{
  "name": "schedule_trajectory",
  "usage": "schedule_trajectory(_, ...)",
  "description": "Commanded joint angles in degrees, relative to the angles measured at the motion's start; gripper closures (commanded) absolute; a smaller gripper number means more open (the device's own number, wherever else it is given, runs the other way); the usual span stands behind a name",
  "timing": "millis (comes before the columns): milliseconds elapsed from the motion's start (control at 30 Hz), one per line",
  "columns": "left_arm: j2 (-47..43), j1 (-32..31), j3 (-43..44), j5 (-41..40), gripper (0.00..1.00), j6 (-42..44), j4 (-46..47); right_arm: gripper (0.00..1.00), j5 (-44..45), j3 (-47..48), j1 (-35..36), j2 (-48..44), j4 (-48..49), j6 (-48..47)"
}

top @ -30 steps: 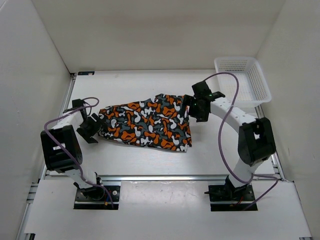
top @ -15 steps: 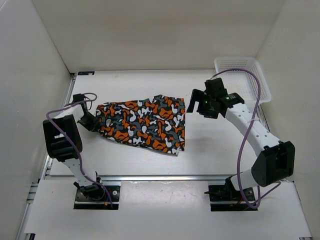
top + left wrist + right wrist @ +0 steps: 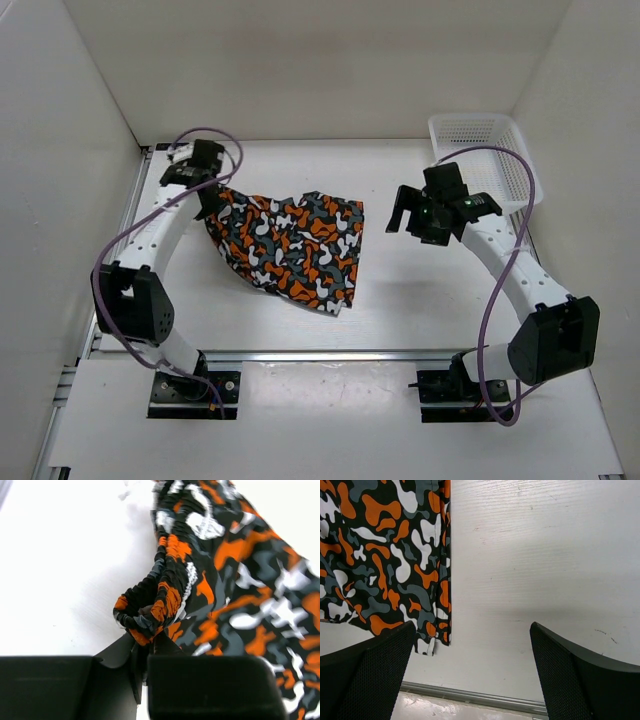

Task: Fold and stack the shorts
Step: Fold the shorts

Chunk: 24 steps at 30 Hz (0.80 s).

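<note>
Left wrist view first: left gripper (image 3: 144, 652) clamped on a bunched fold of the elastic waistband of the shorts (image 3: 240, 590), gathered cloth pinched tight between the two dark fingers. Seemingly raised at that corner, going by the top external view, with the remaining cloth draped down onto the table (image 3: 420, 290); presumably held so to carry one edge across for a fold.

Well apart from the basket (image 3: 520, 165), off to its left and somewhat nearer the arm bases: the shorts, lying skewed rather than square.

Between the basket and the shorts, the right gripper (image 3: 408, 213), near the right-hand hem but not touching it. Fingers spread wide, nothing between them, bare table below in the right wrist view. Probably parked there to leave the cloth free to swing, or ready to pin the hem.

Fold not yet made, stack not begun. Likely next: draw the held waistband over toward the basket side. Risks: thin pinch of elastic slipping out; loose end sliding along instead of folding.
</note>
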Motion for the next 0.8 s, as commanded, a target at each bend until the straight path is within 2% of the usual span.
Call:
schedule_trajectory(0, -2.1, -9.2, 4.4, -11.4, 0.89, -1.8, -9.0, 0.0, -0.8, -0.3, -0.3, -1.8, -0.5, -1.4)
schedule_trajectory(167, 2.9, -22.1, 12.7, -16.4, 0.89, -7.3, -16.6, 0.04, -6.2, -0.8, -0.3, -1.3, 1.4, -2.0)
schedule_trajectory(267, 4.9, -27.7, 14.7, -17.1, 0.89, -9.5, -18.2, 0.2, -13.2, -2.7, 1.4, 0.7, 6.0, -2.0)
schedule_trajectory(300, 5.7, -28.7, 14.7, -17.7, 0.89, -10.3, -18.9, 0.28, -14.4, -3.3, 2.4, 3.1, 7.1, -2.0)
schedule_trajectory(333, 5.7, -30.6, 14.7, -17.7, 0.89, -10.3, -18.9, 0.48, -15.3, -3.3, 4.7, 4.5, 8.0, -1.5)
schedule_trajectory(400, 6.4, -32.3, 14.7, -18.5, 0.89, -11.0, -18.9, 0.68, -17.3, -3.9, 7.2, 9.4, 11.2, -0.9)
schedule_trajectory(433, 6.9, -33.1, 14.7, -19.4, 0.89, -11.0, -18.9, 0.87, -19.5, -3.9, 9.2, 11.0, 12.5, -0.9)
schedule_trajectory(500, 6.9, -34.5, 14.2, -19.9, 0.89, -11.5, -19.5, 1.0, -21.7, -3.3, 11.1, 15.6, 16.2, 0.4)
schedule_trajectory(667, 2.7, -34.5, 9.2, -19.3, 0.89, -12.7, -19.5, 1.0, -22.5, 6.1, 13.0, 23.9, 16.9, 1.0)
schedule_trajectory(767, -1.0, -32.7, 4.6, -17.8, 0.89, -14.7, -19.5, 1.0, -25.9, 12.6, 14.2, 31.1, 17.4, 2.3)
